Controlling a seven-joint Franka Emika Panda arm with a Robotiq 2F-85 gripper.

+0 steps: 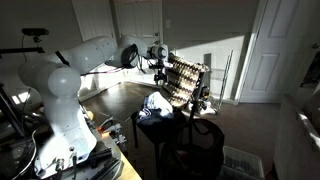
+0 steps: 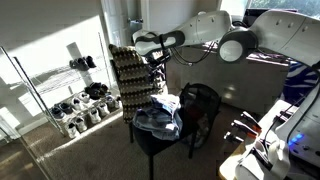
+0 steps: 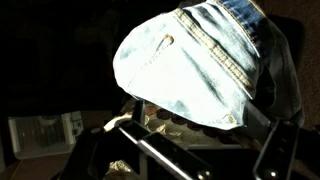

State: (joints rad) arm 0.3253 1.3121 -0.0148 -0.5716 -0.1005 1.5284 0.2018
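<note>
- The jeans [image 3: 185, 70] lie crumpled on the seat of a black chair [image 2: 203, 100]. In the wrist view the waistband runs slantwise from top centre down to the right, and the cloth bulges to the lower left.
- As a heap, the jeans show no clear long axis in both exterior views.
- The arm [image 2: 225, 38] stretches out nearly level, with its wrist turned down.
- The gripper [image 2: 152, 58] hangs above the jeans, clear of them and close to the tall patterned panel [image 2: 128, 70].
- The fingers are wide apart.
</note>
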